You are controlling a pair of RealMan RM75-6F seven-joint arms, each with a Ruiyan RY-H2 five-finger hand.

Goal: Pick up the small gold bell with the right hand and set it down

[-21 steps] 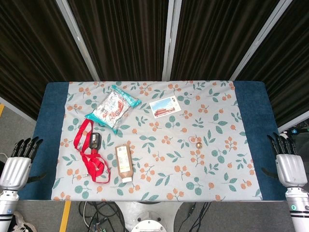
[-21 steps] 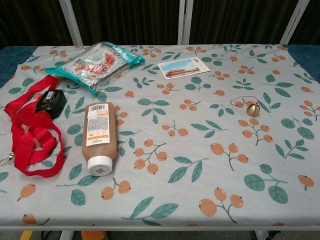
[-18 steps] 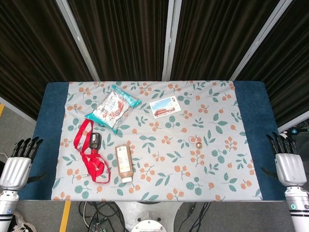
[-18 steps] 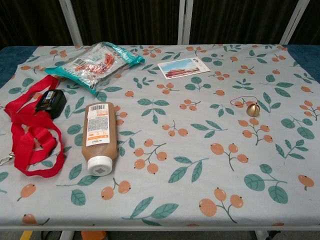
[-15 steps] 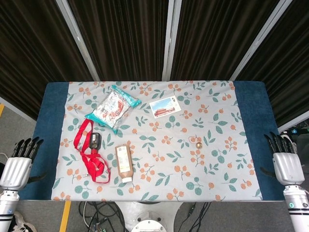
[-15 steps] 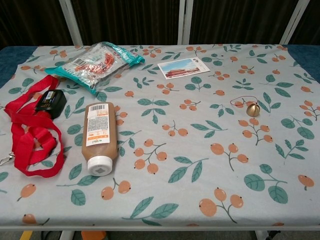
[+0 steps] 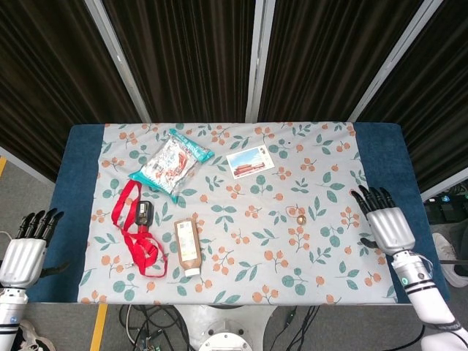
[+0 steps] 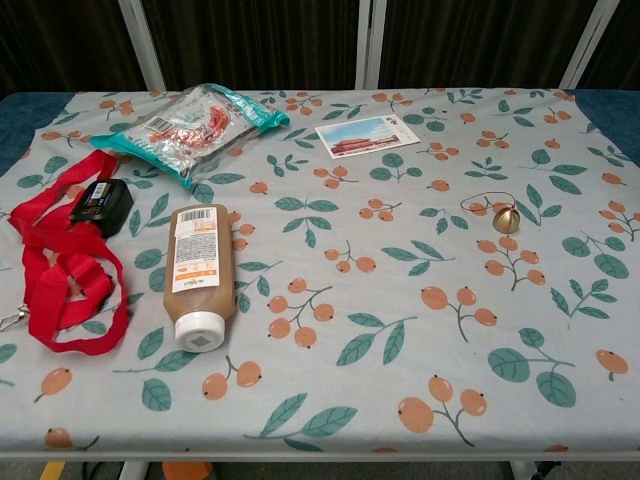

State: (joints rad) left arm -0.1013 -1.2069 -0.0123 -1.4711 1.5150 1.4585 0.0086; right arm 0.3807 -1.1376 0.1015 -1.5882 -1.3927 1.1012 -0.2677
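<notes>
Head view, right hand: your right hand (image 7: 385, 225) hangs over the right part of the table (image 7: 380, 161), where patterned cloth meets the blue strip. Fingers spread and straight, palm down, holding nothing.
Head view, bell: the small gold bell (image 7: 300, 218) sits on the floral cloth, right of centre, with a thin loop lying just beside it on the far-left side.
Head view, bearing: the bell lies to the left of your right hand, at about the same depth or slightly farther from the robot. They are apart, with bare cloth between.
Head view, left hand: the left hand (image 7: 24, 254) is off the table's left edge, fingers straight and apart, holding nothing. It is well away from the bell, so the right hand is clearly nearer.
Head view, long axis: too small to tell which way the bell points.
Chest view, bell: the bell (image 8: 507, 220) rests in the right half of the cloth, its loop trailing toward the far left. It looks roundish, with no clear lean.
Chest view, hands: neither hand shows here.
Chest view, neighbours: bottle (image 8: 197, 273), red lanyard (image 8: 60, 265) and snack bag (image 8: 185, 126) all lie well to the left. The postcard (image 8: 367, 136) is farther back.
Judgement: the reach should run leftward across the cloth, and nothing stands in that path.
</notes>
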